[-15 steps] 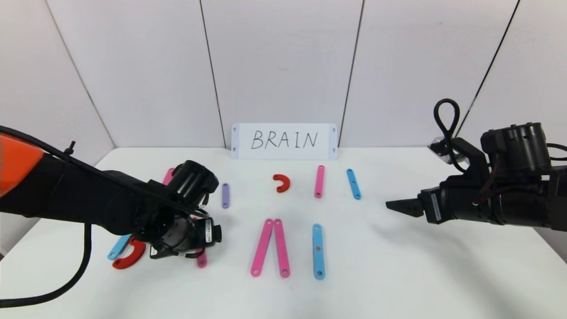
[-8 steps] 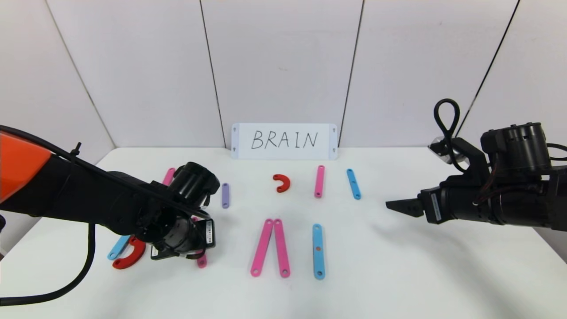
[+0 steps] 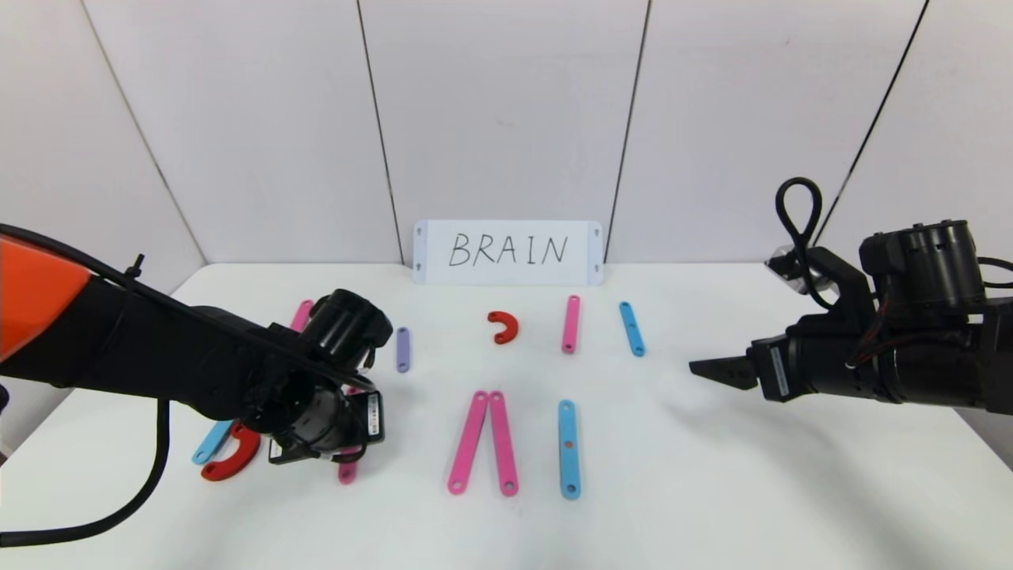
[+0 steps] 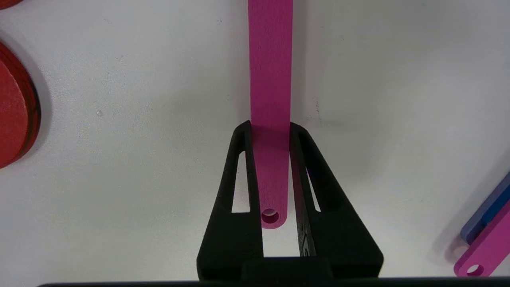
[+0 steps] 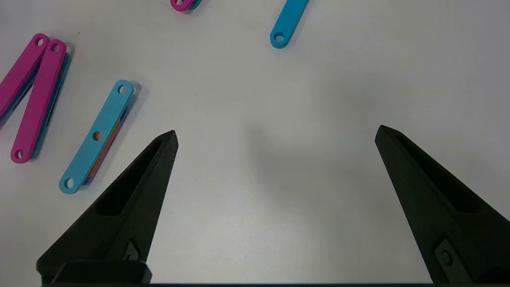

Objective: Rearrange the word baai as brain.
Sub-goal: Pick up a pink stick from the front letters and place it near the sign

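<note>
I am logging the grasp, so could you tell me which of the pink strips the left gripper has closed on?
The pink strip on the robot's left, its end clamped in the left gripper. The other pink strips lie free.

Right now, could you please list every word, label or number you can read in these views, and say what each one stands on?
"BRAIN": handwritten in black on the white card standing against the back wall.
Small white label on the left gripper's wrist camera housing: print too small to read.
Nothing else legible; the plastic strips carry no text.
</note>
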You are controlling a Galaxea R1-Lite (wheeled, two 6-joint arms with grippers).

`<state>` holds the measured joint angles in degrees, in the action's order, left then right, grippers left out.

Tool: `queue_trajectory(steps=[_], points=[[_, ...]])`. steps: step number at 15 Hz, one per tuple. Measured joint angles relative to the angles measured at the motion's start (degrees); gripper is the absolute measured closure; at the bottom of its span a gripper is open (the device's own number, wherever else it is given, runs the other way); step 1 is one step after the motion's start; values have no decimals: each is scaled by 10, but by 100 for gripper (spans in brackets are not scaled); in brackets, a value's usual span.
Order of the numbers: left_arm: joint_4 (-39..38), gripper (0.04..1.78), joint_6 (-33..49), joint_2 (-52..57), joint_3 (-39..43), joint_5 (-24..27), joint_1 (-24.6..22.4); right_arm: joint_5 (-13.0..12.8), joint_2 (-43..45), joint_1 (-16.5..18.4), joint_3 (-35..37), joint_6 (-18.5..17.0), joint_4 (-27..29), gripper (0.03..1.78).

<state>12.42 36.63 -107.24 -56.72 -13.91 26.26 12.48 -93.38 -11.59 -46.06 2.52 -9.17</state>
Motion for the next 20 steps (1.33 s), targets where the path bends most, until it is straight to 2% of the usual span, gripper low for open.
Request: queue_trajectory(steps=[5, 9, 14, 16, 20], points=[[18, 155, -32, 28, -57, -1, 0, 0, 0, -2, 1, 0, 0, 8], [66, 155, -66, 23, -169, 0, 0, -2, 0, -1, 2, 0, 0, 8], [119, 155, -108, -41, -315, 5, 7, -2, 3, 1, 2, -4, 0, 8], [118, 155, -123, -59, -340, 38, 17, -1, 4, 4, 2, -7, -6, 8], [84, 155, -140, -82, -366, 154, 31, 8, 1, 42, 2, -8, -47, 8]])
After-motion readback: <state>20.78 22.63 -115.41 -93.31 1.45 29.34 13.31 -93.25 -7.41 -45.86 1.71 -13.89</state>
